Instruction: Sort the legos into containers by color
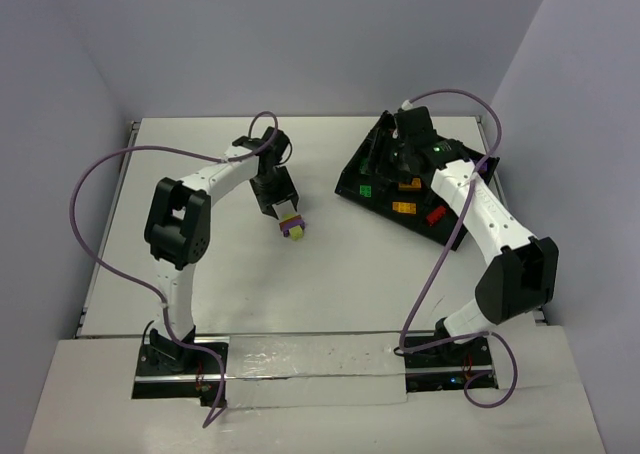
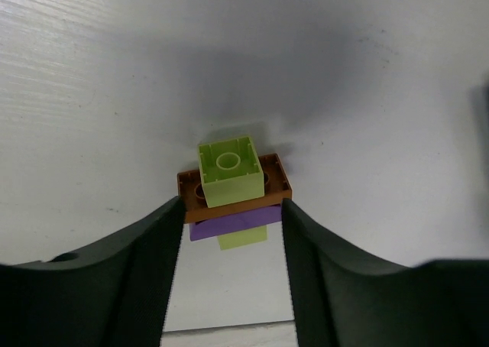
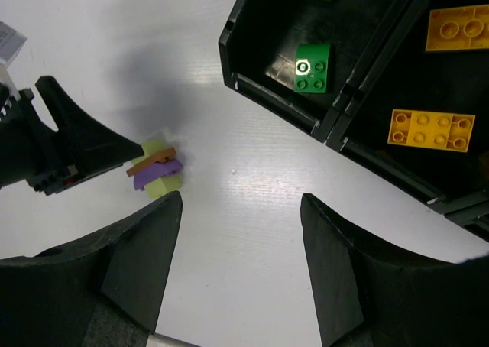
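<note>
A lego cluster (image 2: 233, 185) of yellow-green, orange-brown and purple bricks sits at the tips of my left gripper (image 2: 231, 202). Its fingertips are at the two ends of the orange-brown plate. In the top view the cluster (image 1: 293, 227) is mid-table, just off the left gripper (image 1: 283, 211). My right gripper (image 3: 241, 209) is open and empty, high over the black tray (image 3: 267, 106). The top view shows the right gripper (image 1: 400, 154) over the tray (image 1: 462, 229). Green legos (image 3: 313, 68) and orange legos (image 3: 430, 129) lie in separate compartments.
A red lego (image 1: 436, 215) lies in the tray's near compartment, next to the right forearm. Purple cables loop from both arms. Walls close the table at the left, back and right. White table lies between the cluster and the tray.
</note>
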You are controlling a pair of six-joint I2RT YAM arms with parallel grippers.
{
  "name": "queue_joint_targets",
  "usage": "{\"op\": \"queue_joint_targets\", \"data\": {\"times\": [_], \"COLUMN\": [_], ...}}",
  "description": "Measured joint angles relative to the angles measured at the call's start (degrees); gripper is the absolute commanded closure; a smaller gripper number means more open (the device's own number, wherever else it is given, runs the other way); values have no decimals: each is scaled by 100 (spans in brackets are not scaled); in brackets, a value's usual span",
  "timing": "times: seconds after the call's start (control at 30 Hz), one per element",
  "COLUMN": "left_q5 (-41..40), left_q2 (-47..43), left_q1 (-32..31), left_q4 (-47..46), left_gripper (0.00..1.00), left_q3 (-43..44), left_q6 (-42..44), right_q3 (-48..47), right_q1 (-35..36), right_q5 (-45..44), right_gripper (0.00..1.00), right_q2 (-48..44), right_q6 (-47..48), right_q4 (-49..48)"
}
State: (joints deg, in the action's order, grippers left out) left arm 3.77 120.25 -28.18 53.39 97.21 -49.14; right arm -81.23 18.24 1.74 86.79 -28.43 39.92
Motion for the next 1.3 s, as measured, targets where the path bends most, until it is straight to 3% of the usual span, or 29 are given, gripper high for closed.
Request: {"op": "queue_joint_targets", "data": {"times": [0.4,0.53,0.6,0.7,0.77,0.83,1.1,1.3], "left_q5": [-195,-180,-179,-166,-123,-101,-6,1024], "left_q2": [160,263,289,340,352,360,435,125], "left_q1": [-18,-22,-22,-22,-22,-22,14,388], "left_q4": [-225,-305,-322,-349,-345,-335,-15,-301], "left_gripper": [39,41,45,64,87,99,100,100], "left_q3": [-125,-150,-153,-153,-149,-118,439,481], "left_q6": [-116,-103,-85,-40,10,52,394,437], "right_q3": [118,118,118,118,118,118,102,86], "right_q1": [0,0,0,0,0,0,22,278], "right_q5": [201,219,217,217,217,214,420,1253], "right_gripper": [29,29,29,29,29,29,29,29], "right_q2": [-64,-64,-64,-61,-61,-61,-16,214], "right_q6": [24,39,39,42,42,44,159,440], "right_q4": [4,7,8,9,9,9,7,-120]}}
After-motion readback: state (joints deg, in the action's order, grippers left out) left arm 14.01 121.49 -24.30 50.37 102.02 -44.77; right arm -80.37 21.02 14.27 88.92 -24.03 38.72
